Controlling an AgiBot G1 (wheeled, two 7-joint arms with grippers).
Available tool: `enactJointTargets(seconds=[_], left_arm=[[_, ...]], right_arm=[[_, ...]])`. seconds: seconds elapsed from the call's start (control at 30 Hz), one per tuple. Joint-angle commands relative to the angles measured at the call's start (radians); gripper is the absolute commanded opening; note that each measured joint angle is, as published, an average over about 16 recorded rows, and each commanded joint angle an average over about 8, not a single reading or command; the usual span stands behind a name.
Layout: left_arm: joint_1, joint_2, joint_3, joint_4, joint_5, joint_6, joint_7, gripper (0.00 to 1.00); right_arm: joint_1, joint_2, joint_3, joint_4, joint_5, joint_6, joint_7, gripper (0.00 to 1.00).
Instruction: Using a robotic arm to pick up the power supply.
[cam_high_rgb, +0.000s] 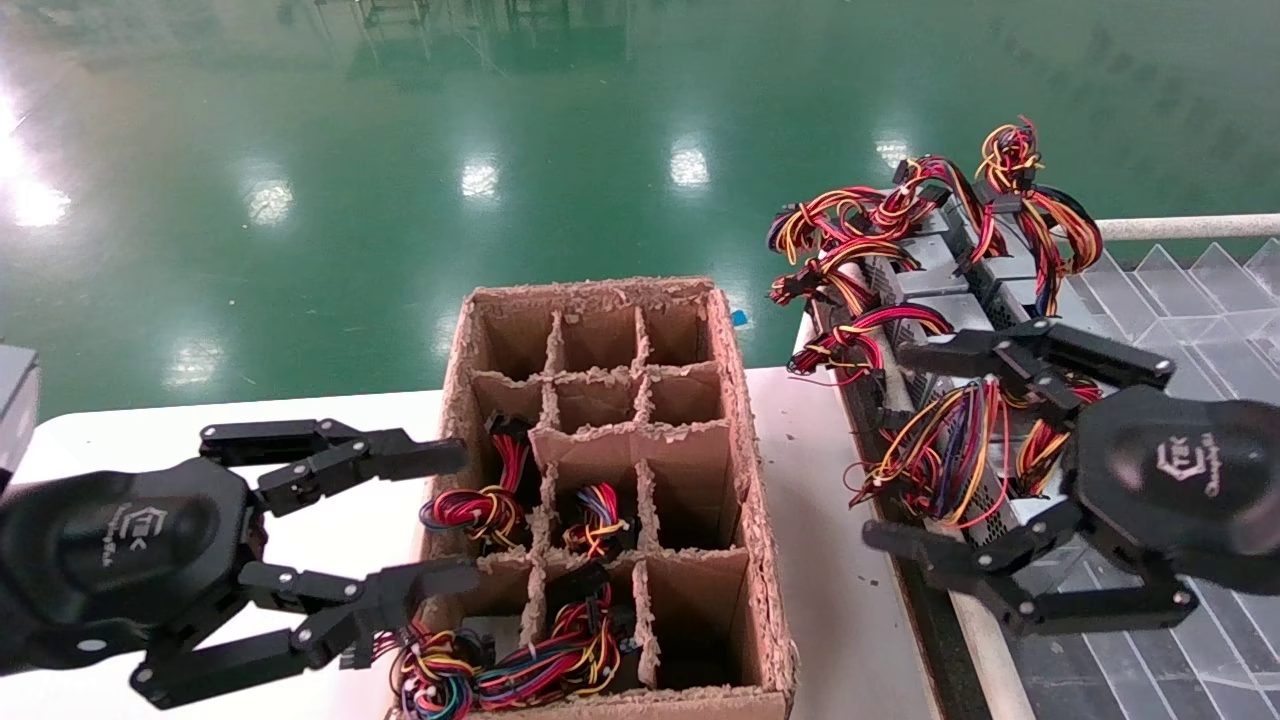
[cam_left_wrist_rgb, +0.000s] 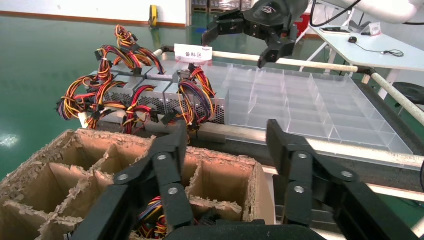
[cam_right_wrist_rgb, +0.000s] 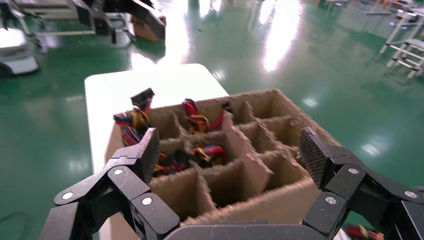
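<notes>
Our left gripper (cam_high_rgb: 400, 545) hangs over the white desk (cam_high_rgb: 330, 540) at the left wall of the cardboard box (cam_high_rgb: 745, 470), its fingers (cam_high_rgb: 395, 455) partly open and holding nothing. The divided box stands in the middle of the desk; several of its near and left cells hold wire bundles, while the far cells look bare. This arm sits well away from the supplies on the tray, with the whole box between.

To the right, past the desk's edge, a cluster of grey power supplies (cam_high_rgb: 935, 285) lies on a clear plastic tray (cam_high_rgb: 1215, 290), their red, yellow and black wires (cam_high_rgb: 935, 450) spilling toward the box. Our right gripper (cam_high_rgb: 915, 455) is plainly the nearer one: it hovers over the closest supply in the cluster, fingers apart and empty, one above the wire bundle and one below it in the head view. The left wrist view shows the same gripper (cam_left_wrist_rgb: 234, 46) raised above the tray (cam_left_wrist_rgb: 320, 115), clear of the metal cases (cam_left_wrist_rgb: 150, 92).

We judge that the pick turns on this gap. The target lies in the cardboard box ahead of the right fingers, among its wires, so the gripper must drop to straddle the case rather than snag the loose bundle. The case's long axis we cannot tell, as wires and box cover it.
</notes>
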Motion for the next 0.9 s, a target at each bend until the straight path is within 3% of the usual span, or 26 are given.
enactJointTargets(seconds=[0.03,0.9], left_arm=[[0.000,0.000,0.000,0.000,0.000,0.000,0.000,1.00],[0.000,0.000,0.000,0.000,0.000,0.000,0.000,1.00]], right_arm=[[-0.004,-0.016,0.004,-0.001,0.000,-0.011,0.005,1.00],[-0.050,-0.223,0.057,-0.016,0.004,-0.147,0.072,1.00]])
